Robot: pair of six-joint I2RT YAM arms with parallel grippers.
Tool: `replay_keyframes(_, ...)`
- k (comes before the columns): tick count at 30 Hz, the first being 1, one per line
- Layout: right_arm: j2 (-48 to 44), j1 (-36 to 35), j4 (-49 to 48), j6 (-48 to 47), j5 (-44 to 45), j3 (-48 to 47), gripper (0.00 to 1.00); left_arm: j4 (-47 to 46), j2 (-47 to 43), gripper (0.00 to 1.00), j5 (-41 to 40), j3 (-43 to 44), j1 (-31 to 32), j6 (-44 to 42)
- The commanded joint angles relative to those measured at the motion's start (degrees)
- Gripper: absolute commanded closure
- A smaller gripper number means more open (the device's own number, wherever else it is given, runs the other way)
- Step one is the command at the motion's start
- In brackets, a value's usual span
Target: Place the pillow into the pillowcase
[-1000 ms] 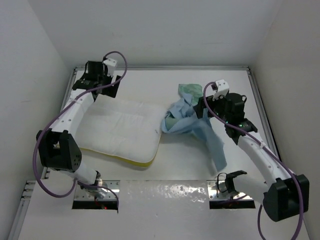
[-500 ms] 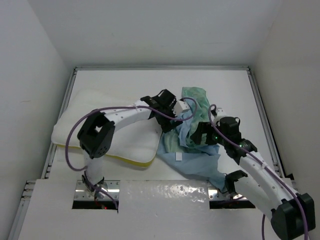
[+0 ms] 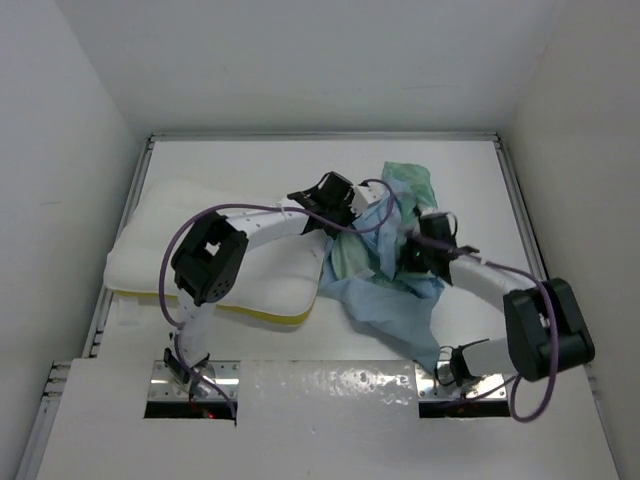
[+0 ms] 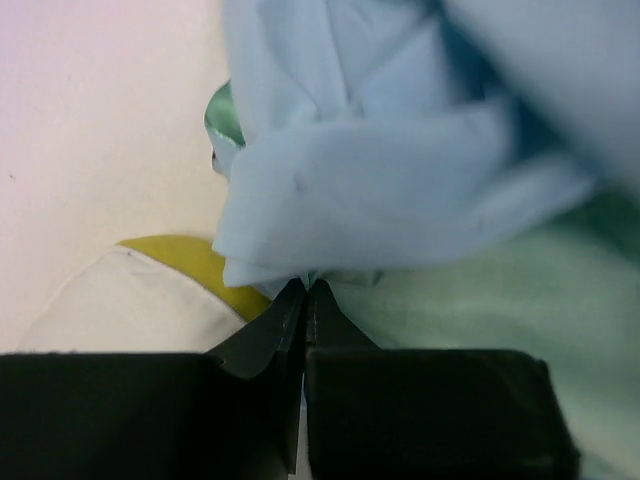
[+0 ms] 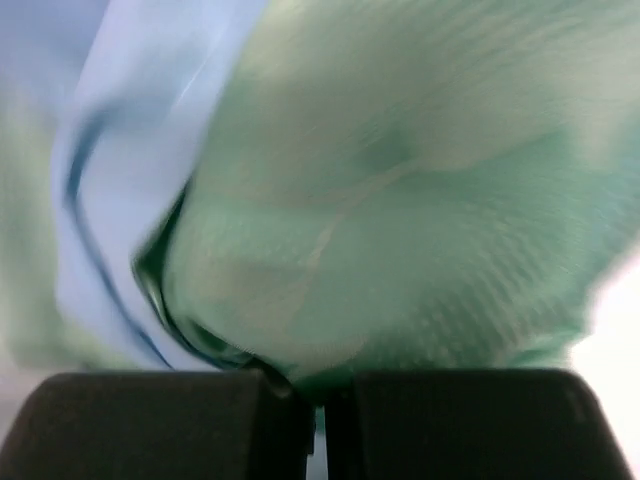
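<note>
Grip: your left claw [image 4: 305, 292] and right claw [image 5: 318, 388] were both pinched shut, apparently on pillowcase [image 3: 385, 300] folds | Layout: pillow [image 3: 150, 245] lay just left of both, long side crosswise; left arm nearer.

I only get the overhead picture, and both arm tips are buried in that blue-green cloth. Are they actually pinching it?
Observer: The left gripper is: its wrist camera shows the jaws shut on a light blue fold of the pillowcase.
Operator: And the right one?
Observer: The right gripper is shut too, on mint green fabric bunched at its tips.
Operator: Anything else down there?
Observer: A yellow-edged corner of the pillow shows just left of the left gripper's tips.
</note>
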State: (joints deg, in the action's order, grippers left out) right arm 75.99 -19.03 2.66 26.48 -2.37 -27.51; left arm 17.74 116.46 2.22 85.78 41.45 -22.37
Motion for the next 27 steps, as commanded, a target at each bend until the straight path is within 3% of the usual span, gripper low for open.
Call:
replay_keyframes(1,4.15,10.48,-6.52,0.76,9.13,-14.99,1.00,1.23,-2.11,1.00,3.76,1.76,-1.28,2.32)
replay_keyframes(5,21.36,13.23,-2.32,-1.08,9.41,-42.30,1.00,5.55,-4.92,1.00,4.28,1.32,-1.99,3.30)
replay_keyframes(6,25.40,13.14,3.00,-0.56,8.10,-55.16,1.00,5.99,-5.19,1.00,4.89,0.89,-1.99,3.39)
replay_keyframes(7,29.44,13.05,6.45,0.06,4.52,-61.90,0.69,6.43,-5.37,1.00,5.60,0.88,-2.08,3.82)
replay_keyframes(8,37.14,13.05,10.31,0.76,2.65,-74.49,0.33,6.43,-5.63,1.00,6.04,0.88,-2.08,4.17)
replay_keyframes(9,40.52,13.05,20.18,0.68,2.64,-80.28,0.04,6.00,-5.72,1.00,6.57,1.06,-2.08,4.79)
replay_keyframes(11,44.85,13.05,29.73,-1.42,3.24,-90.74,0.01,5.03,-6.16,1.00,6.66,1.06,-2.08,6.37)
replay_keyframes(13,42.51,13.05,35.13,-2.83,5.96,-87.83,0.01,3.97,-6.25,1.00,6.92,1.15,-2.08,7.51)
replay_keyframes(14,39.71,12.96,34.96,-3.53,7.72,-79.54,0.01,3.89,-5.90,1.00,7.44,1.41,-2.08,7.78)
replay_keyframes(18,14.02,10.60,22.70,-2.67,9.75,-49.80,0.01,3.80,-5.02,1.00,8.76,3.78,-2.95,9.36)
replay_keyframes(20,5.97,8.58,19.16,-0.21,10.54,-34.38,0.01,3.62,-4.67,1.00,9.12,4.57,-3.48,11.29)
replay_keyframes(22,-2.63,4.28,13.89,1.90,9.93,-25.80,0.01,3.71,-4.32,1.00,9.30,5.36,-4.18,12.17)
replay_keyframes(23,-4.25,2.69,12.39,2.95,9.76,-18.97,0.01,3.88,-4.14,1.00,9.21,5.71,-4.36,12.18)
replay_keyframes(27,-4.45,2.67,4.75,7.44,14.04,-10.56,0.01,5.02,-4.05,1.00,8.42,6.77,-4.89,11.91)
